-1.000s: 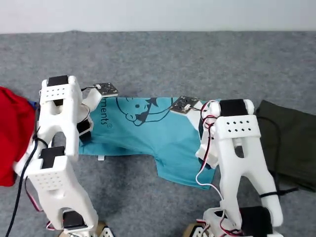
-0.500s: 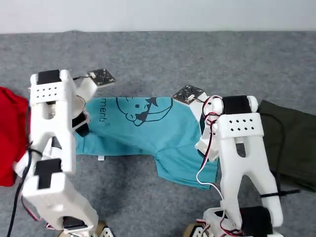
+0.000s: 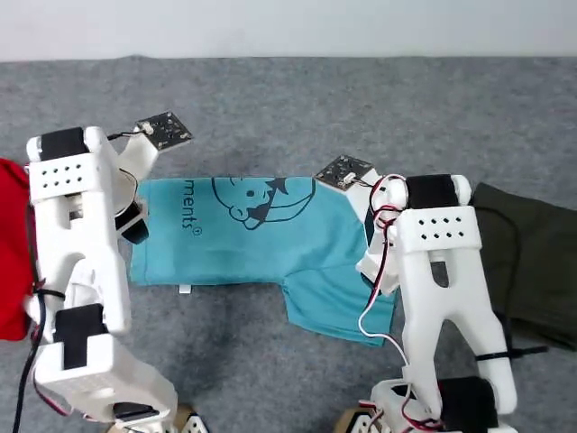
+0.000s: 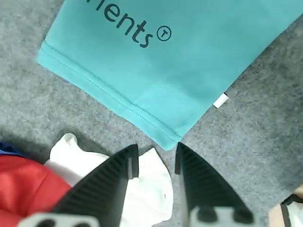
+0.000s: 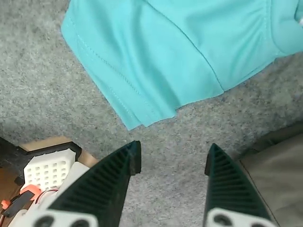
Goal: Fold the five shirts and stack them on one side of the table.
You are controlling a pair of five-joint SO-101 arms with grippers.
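I see the teal shirt folded in half lengthwise mid-table, its print facing up. A red shirt lies at 9 o'clock on the grey table, and a dark green shirt at 3 o'clock. My left gripper hangs just off the teal shirt's 8 o'clock corner, above a white cloth, fingers slightly apart and empty. My right gripper hovers beside the sleeve at 4 o'clock, fingers spread wide, gripping nothing.
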